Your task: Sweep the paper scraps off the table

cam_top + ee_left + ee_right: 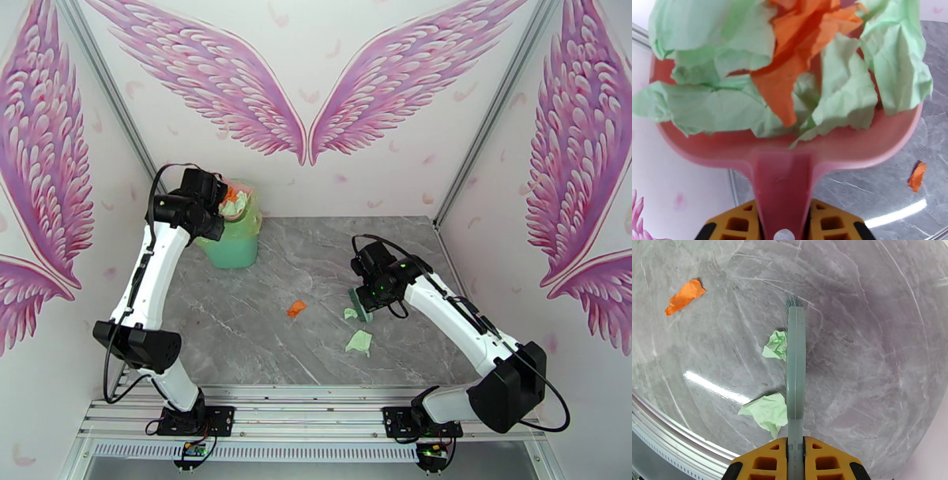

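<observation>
Where the left arm is reaching to the far left corner of the table [237,331], the left gripper [783,223] is clamping narrowly on the handle of a pink dustpan [786,158], one yellow finger on each side. That handle is running straight away from the jaws, with the pan's mouth pointing outward. Paper scraps [730,106], mint green and orange, are lying heaped in it. The top view is adding that the loaded pan is hanging at the mouth of a green bin [233,245]. Toward mid-table an orange scrap [296,308] is lying loose. Further right, the right gripper [795,461] is gripping, fully closed, a teal brush [796,358] whose long axis is extending straight out, bristles at the far tip. The right wrist view is resolving two green scraps [776,345] lying just left of the brush back, touching or nearly so.
</observation>
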`<state>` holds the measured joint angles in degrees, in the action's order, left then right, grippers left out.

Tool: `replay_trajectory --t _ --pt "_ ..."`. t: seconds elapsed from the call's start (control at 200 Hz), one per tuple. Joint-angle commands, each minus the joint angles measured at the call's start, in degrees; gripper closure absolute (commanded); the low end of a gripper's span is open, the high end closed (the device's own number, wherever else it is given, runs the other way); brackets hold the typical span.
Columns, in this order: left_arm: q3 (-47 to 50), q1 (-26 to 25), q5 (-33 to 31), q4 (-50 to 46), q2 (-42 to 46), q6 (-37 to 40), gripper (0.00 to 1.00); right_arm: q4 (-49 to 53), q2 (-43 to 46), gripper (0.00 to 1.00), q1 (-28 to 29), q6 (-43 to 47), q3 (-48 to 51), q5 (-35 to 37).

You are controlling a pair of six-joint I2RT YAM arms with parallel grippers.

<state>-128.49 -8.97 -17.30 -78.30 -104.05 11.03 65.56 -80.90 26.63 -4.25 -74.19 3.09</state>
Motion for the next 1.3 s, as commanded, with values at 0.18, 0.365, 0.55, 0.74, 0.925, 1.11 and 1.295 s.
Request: replay_trajectory --t 0.18,0.365,0.55,0.74,0.925,1.11,1.295 --pt "-5.8 4.3 -9.4 -7.2 -6.2 5.3 1.0 -1.9 0.3 1.0 1.1 1.2 0.8 -1.4" --pt "-7.3 4.5 -16.2 -5.9 -8.9 7.8 1.0 -1.9 0.9 1.0 2.7 1.7 1.7 -1.8" --pt "-10.3 2.4 -25.1 -1.1 -10.2 13.7 1.0 -2.5 1.7 1.0 4.3 1.6 3.4 -2.5" --pt "-9.9 0.3 -32.1 5.1 -11.7 19.6 1.0 -3.2 3.7 1.0 4.8 1.8 4.9 -2.8" --pt "-6.7 -3.9 -42.0 16.5 -12.8 31.6 1.0 -3.9 4.6 1.0 4.8 2.0 5.1 -3.1" --pt "-0.3 -5.6 -46.3 29.2 -11.0 44.0 1.0 -4.2 5.6 1.0 4.8 2.1 4.9 -3.0" --pt "9.2 -5.0 -47.9 33.8 -7.9 47.2 1.0 -4.7 6.9 1.0 4.8 2.1 5.4 -3.5"
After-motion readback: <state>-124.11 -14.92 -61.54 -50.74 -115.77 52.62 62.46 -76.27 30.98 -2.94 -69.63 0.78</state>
